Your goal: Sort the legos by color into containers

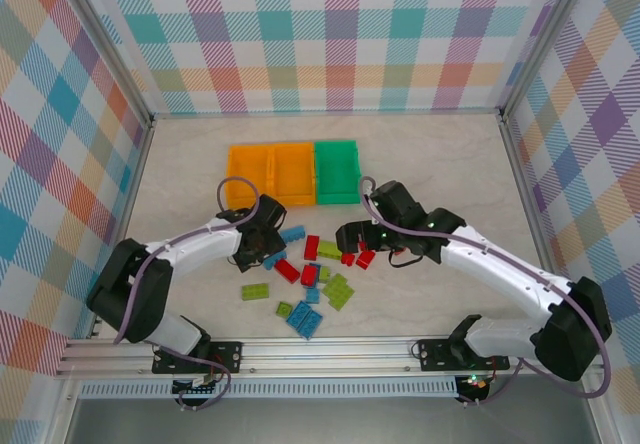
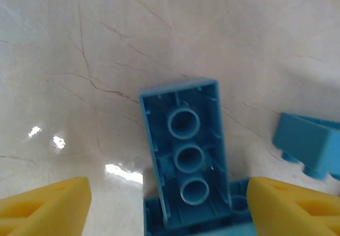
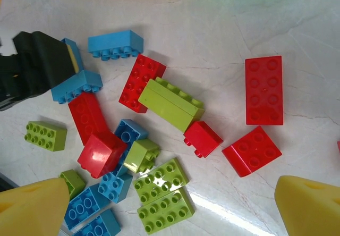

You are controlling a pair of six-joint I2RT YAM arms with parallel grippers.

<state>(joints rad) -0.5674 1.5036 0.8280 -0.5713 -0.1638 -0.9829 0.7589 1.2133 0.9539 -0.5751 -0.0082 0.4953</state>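
Left gripper (image 2: 170,215), released: its yellow fingers (image 2: 48,204) are spread to either side of an overturned blue brick (image 2: 183,153), which lies hollow side up on the marble-patterned table (image 2: 106,44); nothing is clamped yet. Right gripper (image 3: 172,196), likewise released and carrying nothing, hangs over the main scatter of legos (image 1: 312,274). Positions are given from the green bin (image 1: 337,145). Two orange bins (image 1: 250,169) stand in a row on its left-arm side, the nearer one touching it. The scatter lies on its arm-base side, apart from it, and the blue brick lies at the scatter's edge, diagonally toward the left arm's base. Step in hand, as judged: grasping this blue brick for sorting. Many bricks lie loose on the table, so much sorting is left. To do it well, the jaws should first be centred, since one finger sits much closer to the brick than the other, then closed across its narrow width so it is not pushed askew. Obstacles: another blue piece (image 2: 191,222) abuts the brick's near end and could be dragged along, and a second blue brick (image 2: 311,140) lies just beside the closer finger. Under the right wrist, on the side toward the green bin, a lime brick (image 3: 171,104) lies against a red one (image 3: 141,82), and a long red brick (image 3: 264,90) lies apart.
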